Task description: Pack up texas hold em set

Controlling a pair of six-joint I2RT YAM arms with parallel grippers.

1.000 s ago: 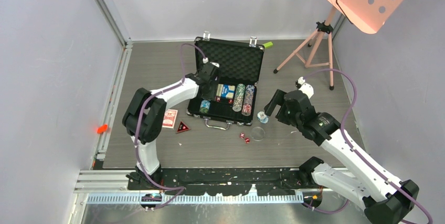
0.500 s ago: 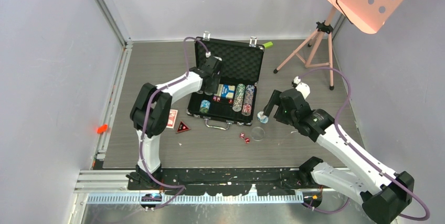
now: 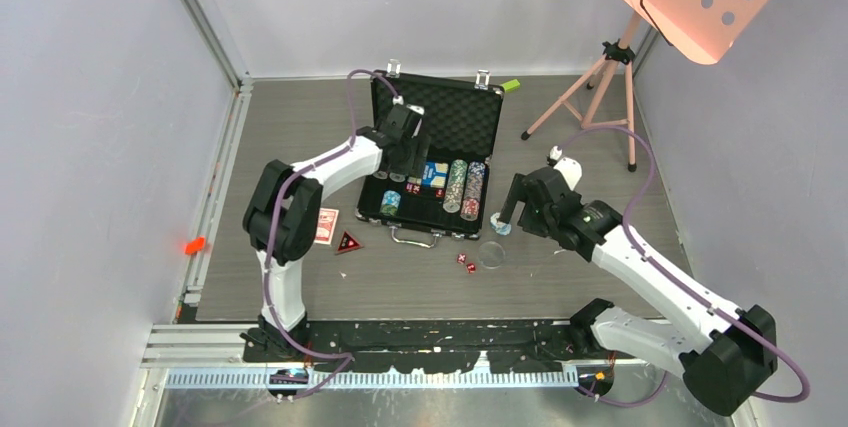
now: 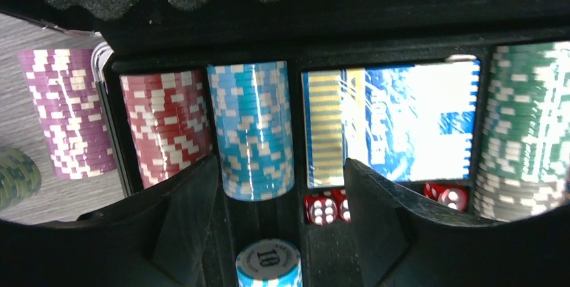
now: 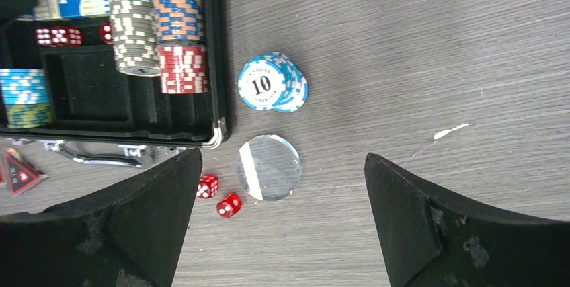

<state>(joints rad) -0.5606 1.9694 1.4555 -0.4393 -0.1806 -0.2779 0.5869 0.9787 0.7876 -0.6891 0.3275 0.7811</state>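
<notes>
The black briefcase (image 3: 432, 209) lies open mid-table, foam lid (image 3: 440, 117) up. It holds chip stacks (image 3: 458, 185), a blue card box (image 4: 393, 126) and red dice (image 4: 321, 208). My left gripper (image 3: 404, 165) is open and empty over the case's left side; in the left wrist view (image 4: 281, 166) a blue chip stack (image 4: 251, 129) lies between its fingers. My right gripper (image 3: 503, 217) is open and empty above loose blue chips (image 5: 272, 84), the clear disc (image 5: 269, 166) and two red dice (image 5: 218, 195). The red-backed deck (image 3: 324, 226) and red triangle (image 3: 348, 243) lie left of the case.
A purple chip stack (image 4: 64, 109) stands outside the case's wall. A small green block (image 3: 511, 85) lies by the lid's far right corner. A pink tripod stand (image 3: 600, 87) stands at the back right. Grey walls close in the table.
My left gripper has moved farther into the case, toward the lid. My right gripper has lowered slightly. The left is opening wider; the right stays open.
</notes>
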